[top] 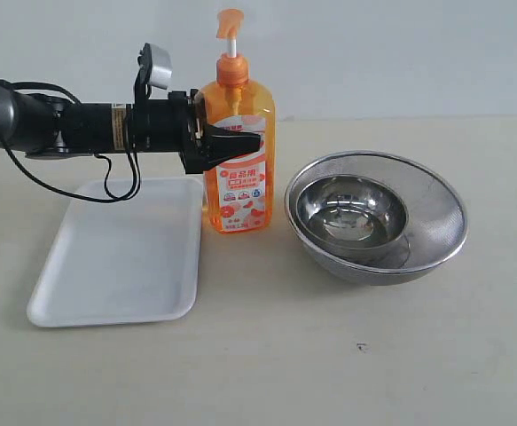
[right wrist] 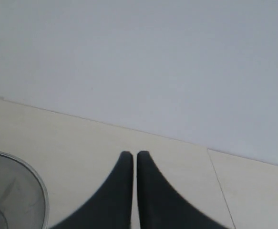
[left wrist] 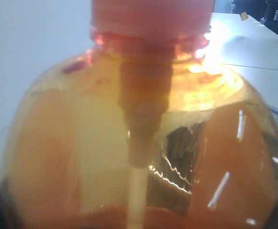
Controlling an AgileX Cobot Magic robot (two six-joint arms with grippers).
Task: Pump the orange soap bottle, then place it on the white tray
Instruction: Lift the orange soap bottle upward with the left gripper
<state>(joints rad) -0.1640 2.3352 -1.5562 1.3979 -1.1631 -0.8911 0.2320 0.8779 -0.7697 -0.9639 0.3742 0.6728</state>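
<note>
left fingers (top: 238,143), level, clamp orange soap bottle (top: 237,191) | right fingers (right wrist: 117,200) together

Count reads: one tall translucent orange plastic soap bottle (top: 240,191); one flat white rectangular tray (top: 116,257); two round steel bowls, one smaller polished bowl (top: 351,213), one larger mesh bowl (top: 440,222); two black grippers, left gripper (top: 254,139), right gripper (right wrist: 134,155).

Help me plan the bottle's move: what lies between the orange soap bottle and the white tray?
Nothing. In the exterior view the orange soap bottle stands right beside the white tray, with at most a sliver of bare table between them.
</note>
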